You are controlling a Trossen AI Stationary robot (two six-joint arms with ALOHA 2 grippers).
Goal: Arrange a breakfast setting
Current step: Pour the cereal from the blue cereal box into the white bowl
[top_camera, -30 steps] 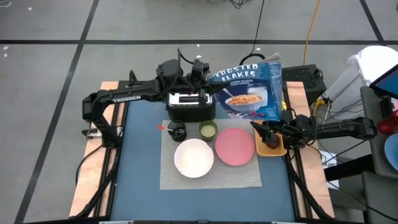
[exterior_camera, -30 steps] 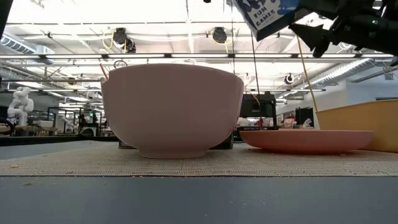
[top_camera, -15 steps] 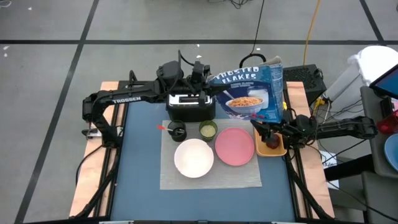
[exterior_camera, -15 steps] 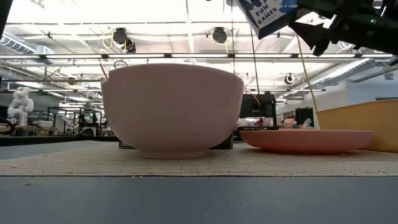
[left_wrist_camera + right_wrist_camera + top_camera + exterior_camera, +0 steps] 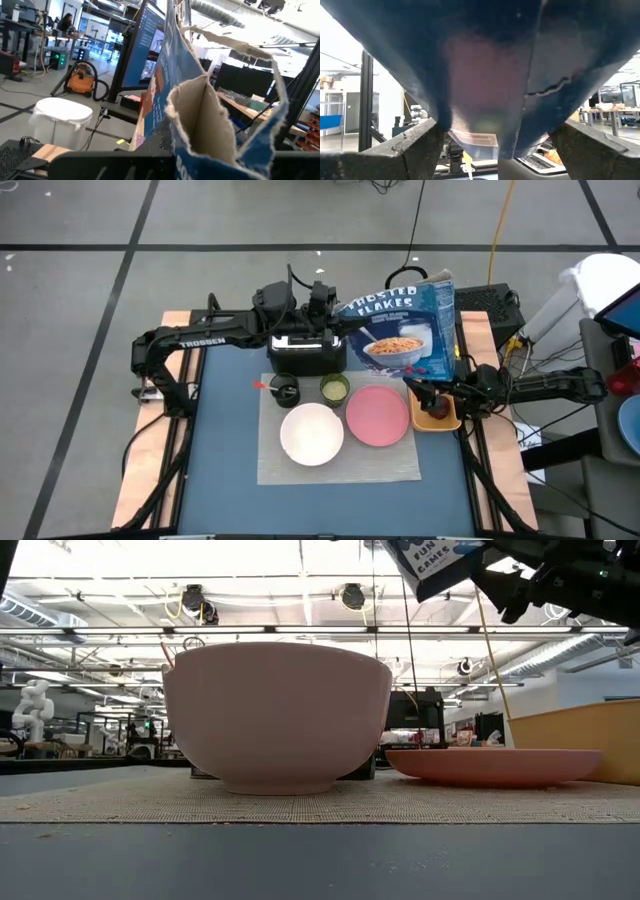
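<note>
Box: blue cereal box [image 5: 405,328] hangs tilted above the bench's 1 o'clock area, just right of the toaster [image 5: 306,351].
Left end effector [image 5: 333,320]: clamped on its edge.
Right end effector [image 5: 422,390]: cannot tell, near orange tray [image 5: 437,419].
Risk: one-sided hold may let the box swing, slip, or spill onto the pink plate [image 5: 377,415].

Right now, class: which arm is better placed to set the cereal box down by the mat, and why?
Probably the left. Its gripper holds the cereal box in the air, at the box's torn-open top. The right gripper sits lower, near the box's bottom corner over the orange tray.
</note>
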